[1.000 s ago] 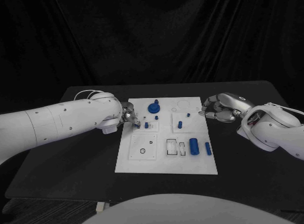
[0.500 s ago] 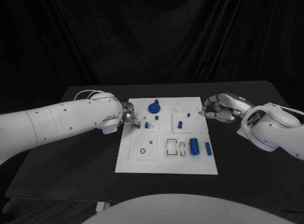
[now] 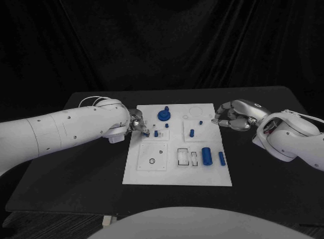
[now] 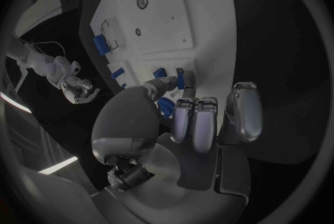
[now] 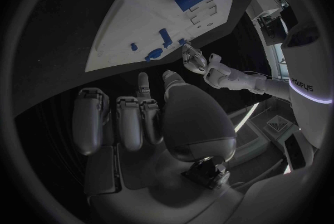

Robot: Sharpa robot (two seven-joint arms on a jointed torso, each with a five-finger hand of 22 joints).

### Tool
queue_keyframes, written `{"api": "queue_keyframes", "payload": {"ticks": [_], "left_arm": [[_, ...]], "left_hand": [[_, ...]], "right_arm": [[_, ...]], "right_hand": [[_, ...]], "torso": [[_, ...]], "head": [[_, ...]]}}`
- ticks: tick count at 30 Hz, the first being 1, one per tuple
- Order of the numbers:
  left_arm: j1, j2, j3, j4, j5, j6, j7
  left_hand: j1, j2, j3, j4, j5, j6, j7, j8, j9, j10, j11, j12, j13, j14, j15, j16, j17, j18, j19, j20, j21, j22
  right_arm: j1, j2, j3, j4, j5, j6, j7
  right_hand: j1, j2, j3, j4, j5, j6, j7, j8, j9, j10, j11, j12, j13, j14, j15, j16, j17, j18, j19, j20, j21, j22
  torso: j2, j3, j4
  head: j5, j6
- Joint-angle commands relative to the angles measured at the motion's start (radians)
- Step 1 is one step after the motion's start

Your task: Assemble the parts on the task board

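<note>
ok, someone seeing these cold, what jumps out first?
The white task board in the middle of the black table, dotted with small blue parts, the biggest a thick blue cylinder at its front right. Then the two silver hands flanking it: the left hand with fingertips down at a small blue peg on the board's left side, the right hand curled, beside the far right corner.

Right hand (image 5: 139, 118) curled beside the task board (image 5: 132, 23).

Place: robot lab test station.
Evidence: black table (image 3: 75, 189), black curtain backdrop (image 3: 169, 45), white task board (image 3: 177, 174) with blue parts (image 3: 206, 154).
</note>
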Motion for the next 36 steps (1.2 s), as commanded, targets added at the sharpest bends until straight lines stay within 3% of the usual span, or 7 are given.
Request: {"api": "queue_keyframes", "payload": {"ticks": [1, 32, 33, 35, 36], "left_arm": [[-0.006, 0.0, -0.002, 0.004, 0.0, 0.022, 0.008], [-0.007, 0.004, -0.002, 0.002, 0.0, 0.05, 0.004], [-0.007, 0.005, -0.002, 0.001, 0.0, 0.052, 0.004], [-0.007, 0.008, -0.002, -0.002, 0.0, 0.054, 0.005], [-0.007, 0.009, -0.002, -0.003, 0.0, 0.055, 0.005]], "left_hand": [[0.001, 0.007, 0.009, -0.016, 0.003, -0.001, -0.006, -0.004, -0.002, 0.062, -0.008, -0.003, 0.223, 0.106, -0.004, 0.007, 0.263, 0.017, 0.0, 0.001, -0.003, 0.18], [0.004, 0.005, 0.007, -0.024, 0.0, -0.004, -0.005, -0.005, -0.002, 0.057, -0.008, -0.009, 0.219, 0.106, -0.004, 0.007, 0.263, 0.019, -0.005, 0.001, -0.009, 0.178], [0.002, 0.006, 0.004, -0.025, -0.007, -0.005, -0.004, -0.005, -0.002, 0.056, -0.007, -0.01, 0.217, 0.106, -0.003, 0.007, 0.263, 0.019, -0.006, 0.002, -0.011, 0.178], [-0.005, 0.014, -0.012, -0.023, -0.06, -0.006, -0.003, -0.008, -0.005, 0.055, -0.005, -0.011, 0.217, 0.106, -0.002, 0.007, 0.263, 0.019, -0.008, 0.004, -0.013, 0.177], [-0.006, 0.015, -0.014, -0.022, -0.064, -0.006, -0.003, -0.008, -0.005, 0.055, -0.005, -0.012, 0.216, 0.106, -0.001, 0.007, 0.263, 0.019, -0.009, 0.004, -0.014, 0.177]], "right_arm": [[-0.003, 0.0, 0.001, 0.0, -0.001, 0.008, -0.017], [-0.006, 0.003, 0.001, -0.003, -0.001, 0.02, -0.024], [-0.006, 0.004, 0.001, -0.003, -0.001, 0.02, -0.024], [-0.006, 0.004, 0.001, -0.003, -0.001, 0.02, -0.024], [-0.006, 0.003, 0.001, -0.003, -0.001, 0.02, -0.024]], "right_hand": [[0.011, -0.001, 0.003, -0.002, 0.004, 0.007, -0.001, -0.006, -0.001, 0.105, 0.004, 0.004, 0.263, 0.083, 0.009, -0.005, 0.149, 0.008, 0.024, 0.008, -0.003, 0.201], [0.019, -0.002, 0.005, -0.004, 0.014, 0.01, -0.001, -0.008, -0.005, 0.105, 0.005, 0.004, 0.263, 0.082, 0.01, -0.006, 0.146, 0.008, 0.024, 0.008, -0.006, 0.2], [0.019, -0.002, 0.005, -0.004, 0.014, 0.01, -0.001, -0.008, -0.005, 0.105, 0.005, 0.004, 0.263, 0.082, 0.01, -0.006, 0.146, 0.008, 0.024, 0.008, -0.006, 0.2], [0.019, -0.002, 0.005, -0.004, 0.014, 0.01, -0.001, -0.008, -0.005, 0.105, 0.005, 0.004, 0.263, 0.082, 0.01, -0.006, 0.146, 0.008, 0.024, 0.008, -0.006, 0.2], [0.019, -0.002, 0.005, -0.004, 0.014, 0.01, -0.001, -0.008, -0.005, 0.105, 0.005, 0.004, 0.263, 0.082, 0.01, -0.006, 0.146, 0.008, 0.024, 0.008, -0.006, 0.2]], "torso": [[0.0, -0.0001, -0.0004], [0.0, -0.0001, -0.0008], [0.0, -0.0001, -0.0008], [-0.001, 0.0, -0.0005], [-0.001, 0.0001, -0.0006]], "head": [[0.001, 0.0], [-0.004, 0.0], [-0.005, 0.0], [-0.007, 0.0], [-0.007, 0.0]]}}
